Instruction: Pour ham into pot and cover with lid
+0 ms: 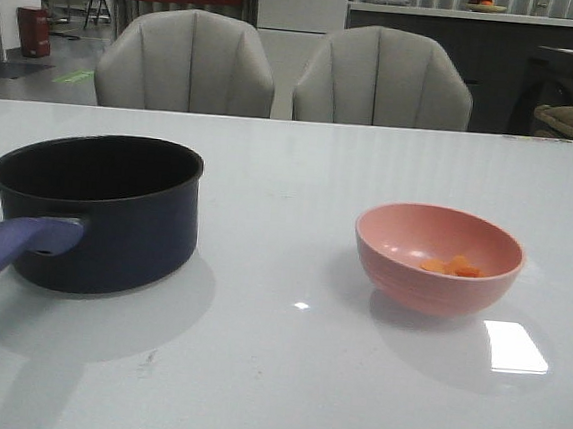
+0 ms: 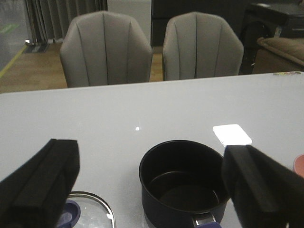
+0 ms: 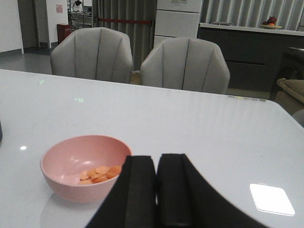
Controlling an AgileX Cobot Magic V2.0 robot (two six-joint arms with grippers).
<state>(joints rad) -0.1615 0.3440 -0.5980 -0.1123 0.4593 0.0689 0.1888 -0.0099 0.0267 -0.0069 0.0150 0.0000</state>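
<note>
We are holding our left gripper [image 2: 152,190] spread wide above the pot [image 2: 183,183], the lid [image 2: 90,211] beside it; our right gripper [image 3: 156,190] is pressed together near the pink bowl [image 3: 83,166] holding the ham [image 3: 99,173].

White table [image 1: 282,375], 2 grey chairs [image 1: 186,62] behind.

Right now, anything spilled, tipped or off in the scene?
Nothing stands out. The pot sits upright and empty, the ham is all inside the pink bowl, and the lid lies flat beside the pot. No spills show on the table.
</note>
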